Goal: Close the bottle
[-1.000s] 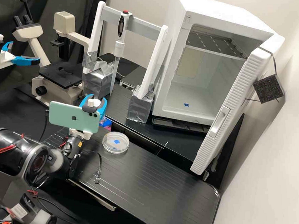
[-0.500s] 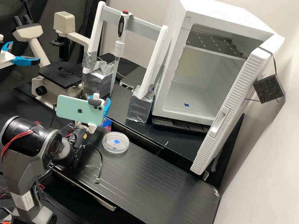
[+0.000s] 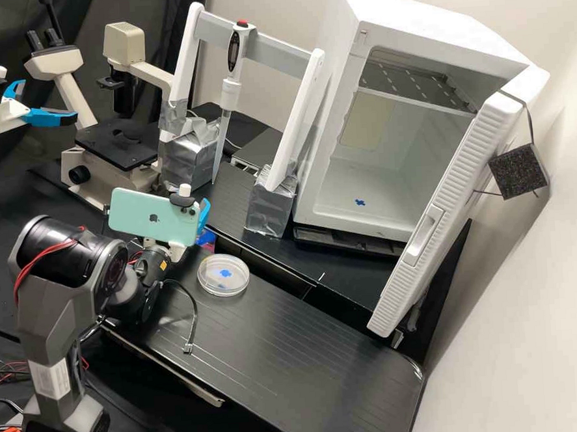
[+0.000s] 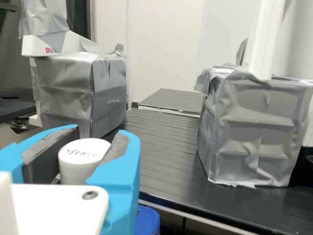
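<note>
Microscope [image 3: 118, 145]: stood far L.
Phone [image 3: 148, 218]: teal, mounted on the arm.
Gripper [image 3: 204, 213]: near the silver-wrapped blocks [image 3: 272, 210], spread just cap-wide, grey pads [image 4: 46, 154] gripping both sides.
White cap [image 4: 83, 154]: upright btwn those pads, prob. the btl's, body hidden below.
Dish [image 3: 224, 286]: clear, w/ blue mark, on the bench [image 3: 277, 347].
Pipette [image 3: 230, 92]: hung from the white frame [image 3: 190, 49].
Fridge [image 3: 359, 192]: R side, door [image 3: 445, 213] wide open.

Two wrapped blocks [image 3: 187, 160], one phone [image 3: 146, 219], one dish [image 3: 208, 281], one pipette [image 3: 231, 94], one cap [image 4: 78, 165]

Petri dish [image 3: 223, 275] on black bench [image 3: 297, 359]
</note>
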You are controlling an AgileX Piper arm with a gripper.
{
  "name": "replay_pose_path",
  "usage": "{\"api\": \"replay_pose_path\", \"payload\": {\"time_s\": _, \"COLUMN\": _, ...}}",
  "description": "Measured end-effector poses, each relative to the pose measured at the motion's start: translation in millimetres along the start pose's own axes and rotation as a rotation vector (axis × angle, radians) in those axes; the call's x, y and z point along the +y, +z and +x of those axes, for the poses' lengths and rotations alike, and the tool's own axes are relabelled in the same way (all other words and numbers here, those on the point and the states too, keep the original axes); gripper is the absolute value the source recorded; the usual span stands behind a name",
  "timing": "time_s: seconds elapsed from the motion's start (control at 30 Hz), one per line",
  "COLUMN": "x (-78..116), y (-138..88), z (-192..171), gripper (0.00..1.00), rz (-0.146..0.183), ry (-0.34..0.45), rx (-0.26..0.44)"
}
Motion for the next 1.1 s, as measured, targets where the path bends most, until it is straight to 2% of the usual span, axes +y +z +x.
{"api": "replay_pose_path", "payload": {"time_s": 0.47, "x": 4.9, "y": 7, "z": -8, "gripper": 0.00, "rz": -0.007, "ry": 0.019, "rx": -0.012}}
{"api": "replay_pose_path", "payload": {"time_s": 0.57, "x": 5.3, "y": 8, "z": -14, "gripper": 0.00, "rz": 0.007, "ry": 0.019, "rx": -0.019}}
{"api": "replay_pose_path", "payload": {"time_s": 0.8, "x": 4.1, "y": 6, "z": -20, "gripper": 0.00, "rz": 0.003, "ry": 0.003, "rx": 0.010}}
{"api": "replay_pose_path", "payload": {"time_s": 1.1, "x": 3.2, "y": 7, "z": -17, "gripper": 0.00, "rz": 0.008, "ry": 0.002, "rx": 0.013}}
